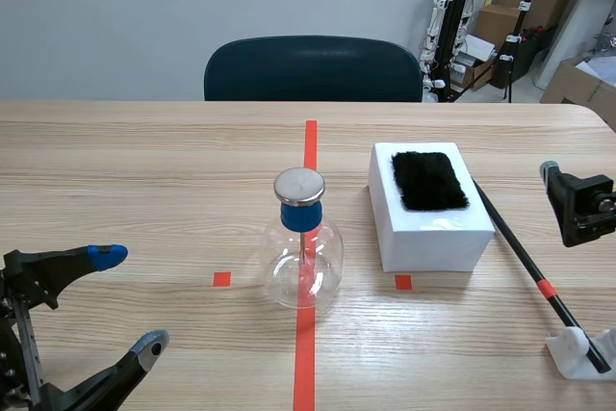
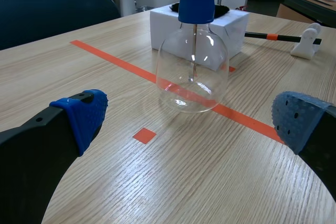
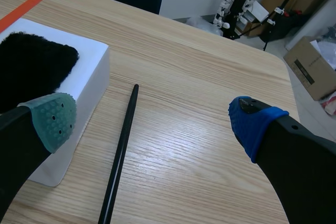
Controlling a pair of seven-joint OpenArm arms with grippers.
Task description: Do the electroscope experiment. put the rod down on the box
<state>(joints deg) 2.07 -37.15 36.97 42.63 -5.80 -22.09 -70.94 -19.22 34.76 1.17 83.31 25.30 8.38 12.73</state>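
Observation:
A thin black rod (image 1: 525, 254) with an orange band lies on the table beside the white box (image 1: 429, 223), its near end propped on a small white stand (image 1: 580, 352). A black fur pad (image 1: 429, 181) lies on top of the box. The glass flask electroscope (image 1: 303, 252) with a blue stopper and metal disc stands on the red centre line. My right gripper (image 3: 149, 119) hovers open above the rod (image 3: 119, 156), next to the box (image 3: 84, 95). My left gripper (image 2: 189, 116) is open, low at the near left, facing the flask (image 2: 192, 69).
A dark blue chair (image 1: 313, 68) stands behind the table's far edge. Cardboard boxes (image 1: 577, 84) and equipment stands crowd the floor at the back right. The table's right edge runs close to the rod stand.

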